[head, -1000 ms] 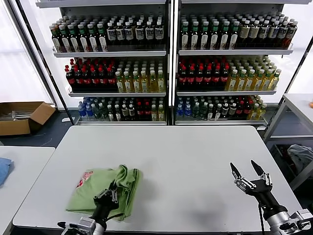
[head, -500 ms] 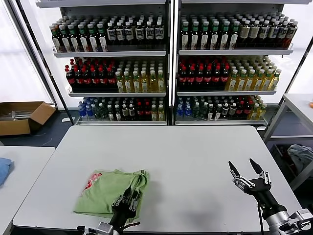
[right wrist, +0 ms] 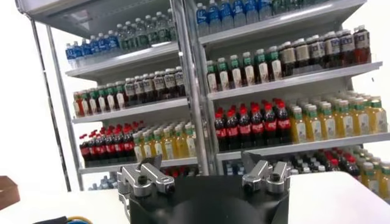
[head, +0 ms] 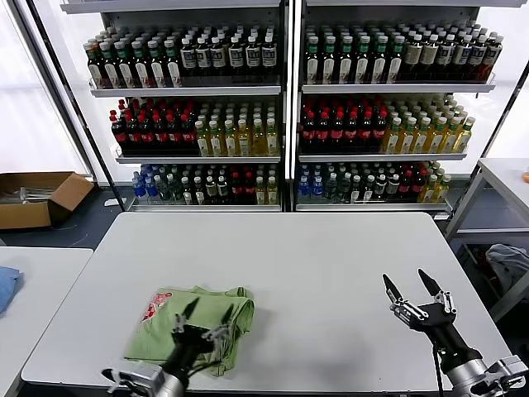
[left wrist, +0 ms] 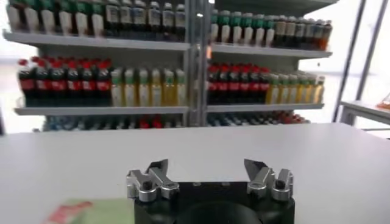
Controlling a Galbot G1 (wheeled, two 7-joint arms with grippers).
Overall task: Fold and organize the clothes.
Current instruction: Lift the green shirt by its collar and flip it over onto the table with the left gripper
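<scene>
The clothes are one light green polo shirt (head: 169, 331), lying folded in a loose bundle on the white table (head: 314, 265) near its front left. Its red-and-white logo (head: 150, 308) faces up at the left end. My left gripper (head: 205, 318) stands open just over the shirt's right part, with nothing between its fingers. In the left wrist view its jaws (left wrist: 207, 167) are spread wide over bare table, and a corner of the shirt (left wrist: 97, 210) shows low beside them. My right gripper (head: 405, 285) hovers open and empty over the table's front right (right wrist: 201, 164).
Shelves of bottles (head: 281, 107) fill the back. A cardboard box (head: 37, 197) lies on the floor at left. A blue cloth (head: 7, 287) rests on the side table at left, and a grey-white cloth (head: 508, 265) lies by the right-hand table.
My left gripper has opened and let go of the shirt after carrying its fold to the right. The shirt now lies flatter. The right gripper has drifted slightly left.
</scene>
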